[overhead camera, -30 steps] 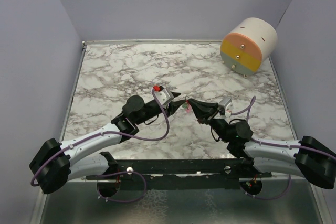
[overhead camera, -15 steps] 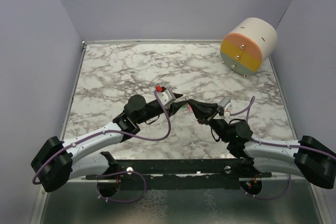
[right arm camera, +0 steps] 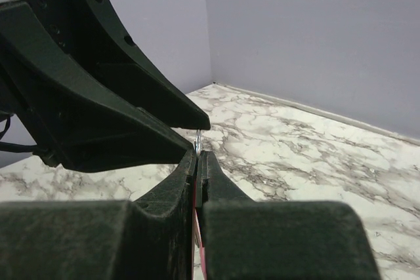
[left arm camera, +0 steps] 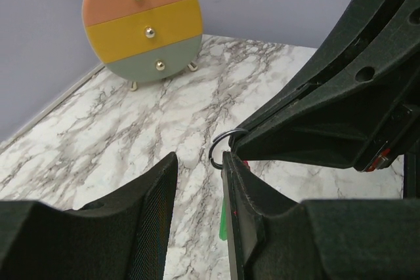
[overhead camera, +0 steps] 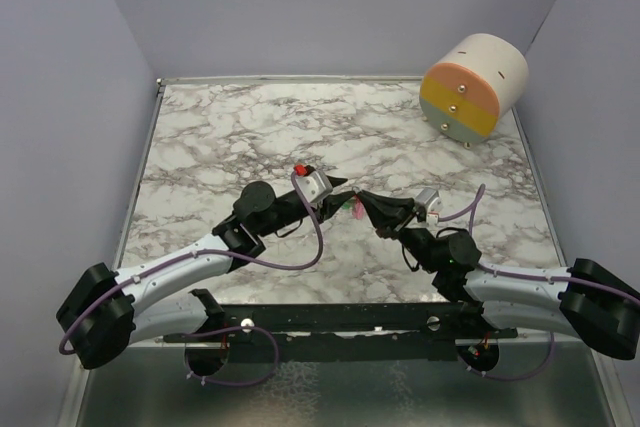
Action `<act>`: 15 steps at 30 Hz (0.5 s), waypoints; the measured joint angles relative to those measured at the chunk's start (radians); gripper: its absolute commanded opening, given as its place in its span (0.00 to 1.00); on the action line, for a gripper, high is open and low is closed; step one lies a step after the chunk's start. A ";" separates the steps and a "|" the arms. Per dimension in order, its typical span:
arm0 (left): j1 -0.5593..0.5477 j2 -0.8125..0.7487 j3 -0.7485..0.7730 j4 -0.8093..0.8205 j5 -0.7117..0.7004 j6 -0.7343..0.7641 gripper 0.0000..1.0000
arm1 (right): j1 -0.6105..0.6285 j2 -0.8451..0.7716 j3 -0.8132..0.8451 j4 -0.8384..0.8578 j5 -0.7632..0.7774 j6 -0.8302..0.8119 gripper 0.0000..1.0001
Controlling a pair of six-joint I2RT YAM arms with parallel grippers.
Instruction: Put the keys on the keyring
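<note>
Two grippers meet tip to tip over the marble table [overhead camera: 230,127].
Top view: the left gripper [overhead camera: 338,190] faces the right gripper [overhead camera: 362,198], and the pink-red key [overhead camera: 355,210] sits just under the right gripper's tip. Left wrist view: the keyring [left arm camera: 222,147] juts from the right gripper's tip, pinched there. The left fingers [left arm camera: 141,208] stand narrowly apart with marble showing between them, and the green key [left arm camera: 224,221] shows below the right gripper. Right wrist view: the right gripper's jaws are pressed together, ring wire at their tip.
</note>
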 measured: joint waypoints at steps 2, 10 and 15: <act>0.000 -0.010 0.000 0.002 0.000 0.000 0.37 | 0.000 0.002 -0.003 -0.001 -0.002 0.000 0.01; 0.000 -0.020 0.000 0.008 0.000 0.001 0.37 | 0.000 0.005 -0.005 -0.002 -0.021 0.000 0.01; 0.000 -0.007 0.000 0.007 0.000 0.001 0.37 | 0.000 0.005 -0.005 -0.003 -0.027 0.000 0.01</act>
